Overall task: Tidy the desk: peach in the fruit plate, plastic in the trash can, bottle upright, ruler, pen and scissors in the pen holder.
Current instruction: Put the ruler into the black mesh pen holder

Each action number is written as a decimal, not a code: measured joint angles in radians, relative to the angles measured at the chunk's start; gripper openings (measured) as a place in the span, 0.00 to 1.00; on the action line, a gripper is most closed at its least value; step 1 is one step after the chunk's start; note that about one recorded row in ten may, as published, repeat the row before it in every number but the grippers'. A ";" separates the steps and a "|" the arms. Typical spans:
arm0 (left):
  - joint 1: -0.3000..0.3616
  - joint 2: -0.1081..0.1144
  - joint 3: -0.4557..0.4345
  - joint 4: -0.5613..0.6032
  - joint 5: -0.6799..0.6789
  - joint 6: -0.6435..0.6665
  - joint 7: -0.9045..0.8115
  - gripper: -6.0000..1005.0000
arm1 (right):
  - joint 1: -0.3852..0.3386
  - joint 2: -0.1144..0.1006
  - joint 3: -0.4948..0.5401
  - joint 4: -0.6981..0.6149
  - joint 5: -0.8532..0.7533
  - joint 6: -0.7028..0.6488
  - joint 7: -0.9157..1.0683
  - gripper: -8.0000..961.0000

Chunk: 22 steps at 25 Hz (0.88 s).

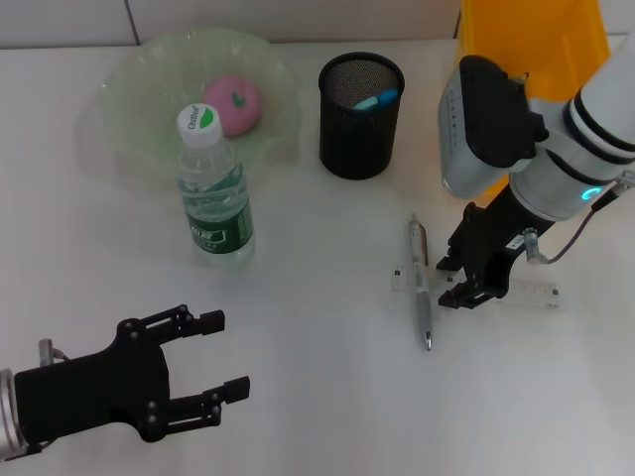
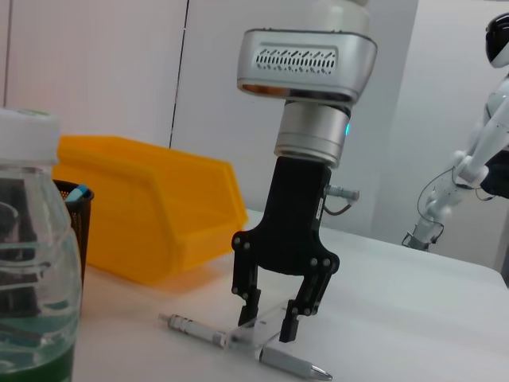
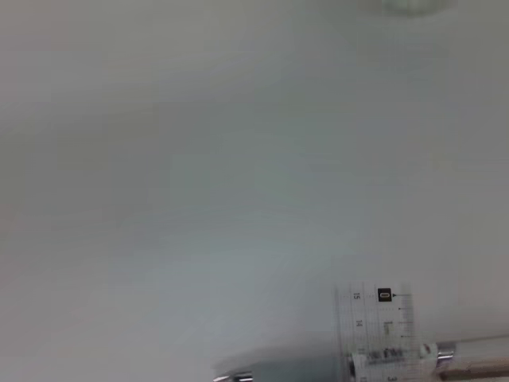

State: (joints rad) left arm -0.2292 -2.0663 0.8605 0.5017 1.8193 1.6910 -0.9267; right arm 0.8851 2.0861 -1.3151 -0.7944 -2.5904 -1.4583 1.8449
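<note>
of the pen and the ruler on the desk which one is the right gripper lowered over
The clear ruler. The right gripper, fingers open, straddles it, its tips close above the strip. The pen lies crossing the ruler's other end, just outside the fingers.

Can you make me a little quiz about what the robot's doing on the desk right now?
1. True or false: the peach already sits in the green fruit plate.
2. Which thing lies under the right claw? A) the bottle B) the clear ruler C) the cup
3. Fill in: the water bottle stands ____ on the desk.

Key
1. True: the pink peach is inside the plate.
2. B: the open right claw hangs just over the clear ruler, beside the pen. The left claw waits open, low at the desk's near left.
3. Upright, cap on top, in front of the plate.
</note>
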 joint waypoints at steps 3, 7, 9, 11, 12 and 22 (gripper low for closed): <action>-0.001 0.000 0.000 0.001 0.000 0.005 -0.003 0.78 | -0.023 -0.002 0.027 -0.093 0.010 -0.076 0.023 0.40; -0.001 0.000 0.000 0.001 0.000 0.010 -0.005 0.78 | -0.053 -0.006 0.206 -0.299 0.086 -0.215 0.039 0.40; -0.001 0.000 -0.001 0.001 0.000 0.010 -0.006 0.78 | -0.060 -0.006 0.328 -0.386 0.193 -0.251 0.046 0.40; -0.002 0.000 -0.001 0.001 -0.001 0.010 -0.003 0.78 | -0.105 -0.005 0.429 -0.446 0.421 -0.195 0.027 0.40; -0.002 0.000 -0.001 0.001 -0.001 0.010 -0.003 0.78 | -0.105 -0.005 0.429 -0.446 0.421 -0.195 0.027 0.40; -0.007 -0.001 0.000 0.001 -0.002 0.011 0.003 0.78 | -0.222 -0.004 0.325 0.072 1.289 0.164 -0.622 0.40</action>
State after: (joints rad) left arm -0.2366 -2.0676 0.8605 0.5023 1.8176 1.7018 -0.9238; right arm 0.6633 2.0826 -0.9903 -0.7229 -1.3016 -1.2945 1.2230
